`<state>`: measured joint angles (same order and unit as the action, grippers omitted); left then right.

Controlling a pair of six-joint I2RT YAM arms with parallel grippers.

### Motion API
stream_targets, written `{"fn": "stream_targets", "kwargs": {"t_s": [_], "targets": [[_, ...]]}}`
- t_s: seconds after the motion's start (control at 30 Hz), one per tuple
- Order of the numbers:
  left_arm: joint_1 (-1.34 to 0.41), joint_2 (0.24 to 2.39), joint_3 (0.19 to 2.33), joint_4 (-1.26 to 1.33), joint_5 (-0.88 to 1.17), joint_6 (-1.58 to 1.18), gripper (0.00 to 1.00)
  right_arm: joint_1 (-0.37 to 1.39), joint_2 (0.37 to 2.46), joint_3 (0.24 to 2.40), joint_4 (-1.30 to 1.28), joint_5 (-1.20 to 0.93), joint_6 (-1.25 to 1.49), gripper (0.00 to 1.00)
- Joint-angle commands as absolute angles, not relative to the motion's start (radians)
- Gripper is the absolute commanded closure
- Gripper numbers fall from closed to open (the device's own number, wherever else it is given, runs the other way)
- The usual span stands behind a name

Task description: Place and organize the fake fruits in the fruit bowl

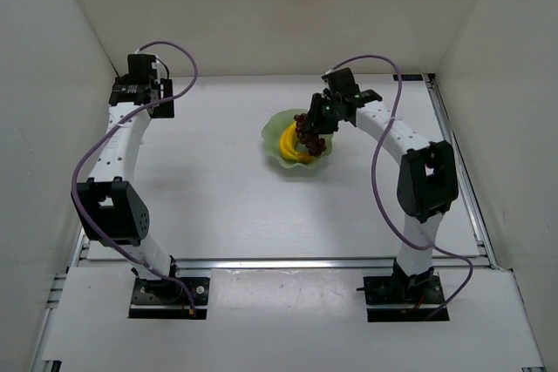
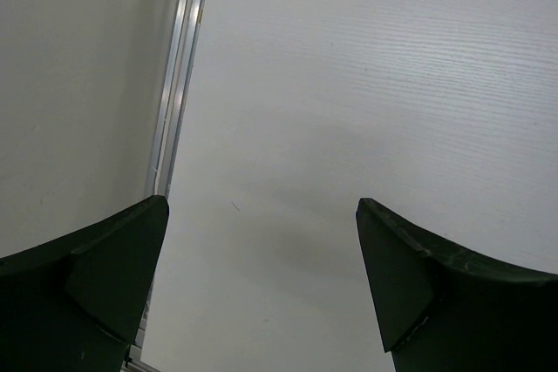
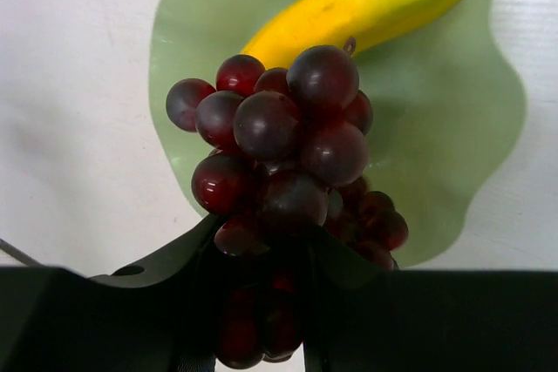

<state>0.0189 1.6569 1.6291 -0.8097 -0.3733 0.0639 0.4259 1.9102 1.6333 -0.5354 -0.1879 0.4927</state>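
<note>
Right gripper [image 3: 261, 254] is pinching the grapes [image 3: 279, 137] over the fruit bowl [image 3: 453, 111]; it should be lowering them beside the banana [image 3: 349, 10] before letting go

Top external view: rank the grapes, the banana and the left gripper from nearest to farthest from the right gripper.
1. grapes: held in the right gripper, above the fruit bowl.
2. banana: lying in the fruit bowl, just beneath the grapes.
3. left gripper: far off at the back left, open.
</note>
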Motion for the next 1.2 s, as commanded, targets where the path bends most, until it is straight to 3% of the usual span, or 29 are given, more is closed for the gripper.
{"fn": "stream_targets", "kwargs": {"t_s": [0.0, 0.07, 0.1, 0.17, 0.27, 0.47, 0.7, 0.87, 1.17], "targets": [[0.026, 1.592, 1.617, -0.807, -0.359, 0.054, 0.0, 0.422, 1.913, 1.674, -0.517, -0.238, 0.518, 0.89], [0.026, 1.592, 1.608, -0.807, -0.359, 0.054, 0.0, 0.422, 1.925, 1.674, -0.517, -0.227, 0.518, 0.75], [0.026, 1.592, 1.608, -0.807, -0.359, 0.054, 0.0, 0.422, 1.934, 1.663, -0.517, -0.227, 0.528, 0.47], [0.035, 1.592, 1.608, -0.807, -0.359, 0.054, 0.0, 0.422, 1.924, 1.654, -0.517, -0.227, 0.517, 0.15], [0.035, 1.592, 1.608, -0.807, -0.35, 0.045, 0.0, 0.442, 1.846, 1.654, -0.517, -0.168, 0.47, 0.0], [0.063, 1.592, 1.608, -0.816, -0.35, 0.044, 0.0, 0.42, 1.637, 1.623, -0.529, -0.045, 0.427, 0.0], [0.169, 1.572, 1.548, -0.816, -0.284, -0.006, 0.0, 0.088, 1.349, 1.308, -0.577, -0.075, 0.439, 0.0], [0.213, 1.543, 1.487, -0.816, -0.275, -0.041, 0.0, -0.098, 1.287, 1.108, -0.609, -0.14, 0.428, 0.0], [0.262, 1.516, 1.439, -0.816, -0.2, -0.061, 0.0, -0.153, 1.262, 1.005, -0.609, -0.118, 0.428, 0.0]]}}
